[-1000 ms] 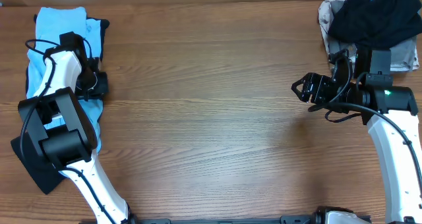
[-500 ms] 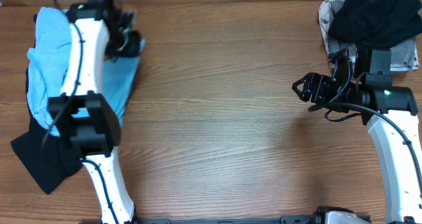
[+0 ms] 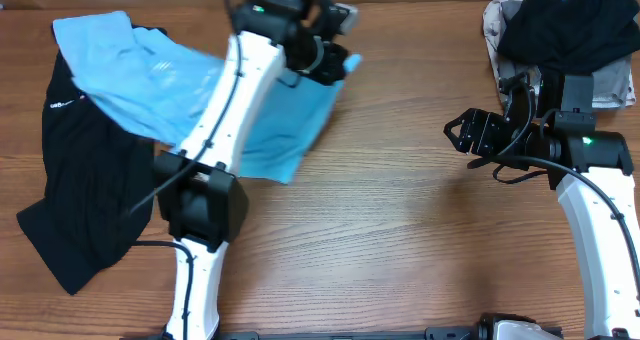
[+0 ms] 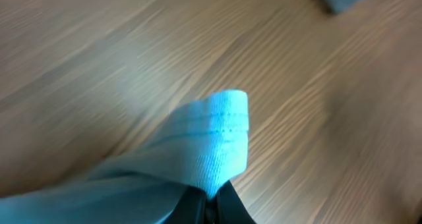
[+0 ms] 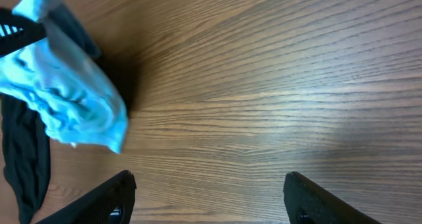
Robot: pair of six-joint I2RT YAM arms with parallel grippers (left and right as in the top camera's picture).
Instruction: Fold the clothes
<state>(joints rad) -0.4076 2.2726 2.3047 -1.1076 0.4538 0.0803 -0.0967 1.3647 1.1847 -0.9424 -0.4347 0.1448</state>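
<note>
A light blue T-shirt [image 3: 150,80] is stretched across the upper left of the table, from the far left corner to my left gripper [image 3: 338,65]. The left gripper is shut on a hem edge of the shirt [image 4: 217,141] and holds it lifted above the wood near the table's far middle. The shirt also shows in the right wrist view [image 5: 72,112] as a hanging bunch. My right gripper [image 3: 458,135] is open and empty over bare wood at the right; its two black fingers [image 5: 208,201] are spread wide.
A black garment [image 3: 80,200] lies spread at the left, partly under the blue shirt. A pile of black and grey clothes [image 3: 565,35] sits at the far right corner. The left arm [image 3: 215,150] reaches diagonally across the left half of the table.
My left gripper has swept from the far left to the far middle, dragging the blue shirt out to the right off the black garment. The right arm has not moved.
</note>
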